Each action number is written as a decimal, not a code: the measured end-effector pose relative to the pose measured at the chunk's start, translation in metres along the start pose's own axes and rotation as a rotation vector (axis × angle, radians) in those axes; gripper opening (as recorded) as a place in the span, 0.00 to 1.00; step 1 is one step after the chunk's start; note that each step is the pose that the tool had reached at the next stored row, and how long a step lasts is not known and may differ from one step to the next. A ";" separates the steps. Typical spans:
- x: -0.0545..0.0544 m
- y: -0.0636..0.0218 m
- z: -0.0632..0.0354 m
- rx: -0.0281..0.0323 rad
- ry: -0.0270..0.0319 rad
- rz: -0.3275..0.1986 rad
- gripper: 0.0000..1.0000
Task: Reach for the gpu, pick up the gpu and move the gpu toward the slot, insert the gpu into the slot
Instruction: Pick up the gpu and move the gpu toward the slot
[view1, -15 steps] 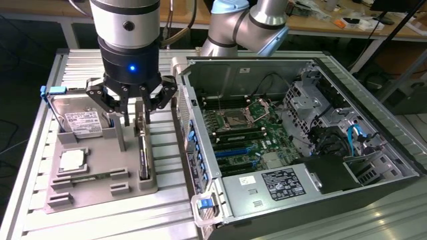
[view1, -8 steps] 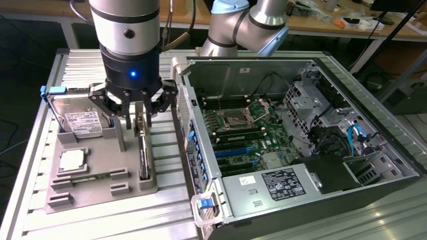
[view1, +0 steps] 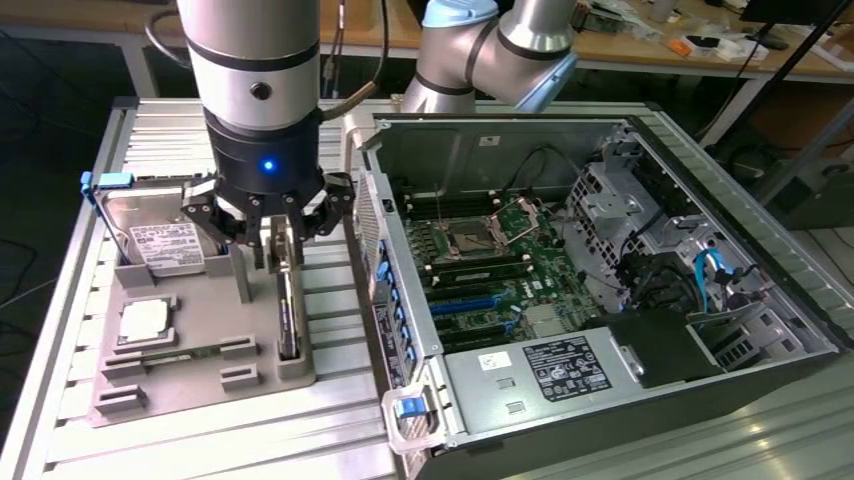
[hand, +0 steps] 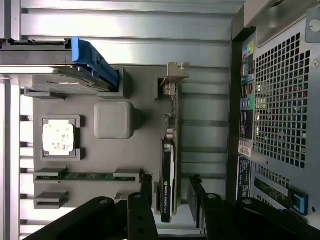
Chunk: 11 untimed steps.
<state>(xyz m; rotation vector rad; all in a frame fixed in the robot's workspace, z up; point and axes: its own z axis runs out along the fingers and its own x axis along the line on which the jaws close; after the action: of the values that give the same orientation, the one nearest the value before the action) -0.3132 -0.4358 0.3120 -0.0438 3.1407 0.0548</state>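
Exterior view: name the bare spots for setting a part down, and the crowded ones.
Bare slats lie on the table between the grey tray and the table's near edge, and behind the tray. Crowded: the tray, with hard drive, processor and gpu under the tool.

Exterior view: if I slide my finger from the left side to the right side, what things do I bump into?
hard drive → gpu → motherboard → blue cables
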 end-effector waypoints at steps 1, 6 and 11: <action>0.000 -0.0001 0.0017 0.0000 0.0000 0.000 0.42; 0.000 -0.0008 0.0103 0.0001 0.0001 0.000 0.42; 0.000 -0.0012 0.0199 0.0000 0.0000 -0.001 0.42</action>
<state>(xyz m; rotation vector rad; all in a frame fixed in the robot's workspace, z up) -0.3131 -0.4362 0.2920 -0.0458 3.1407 0.0548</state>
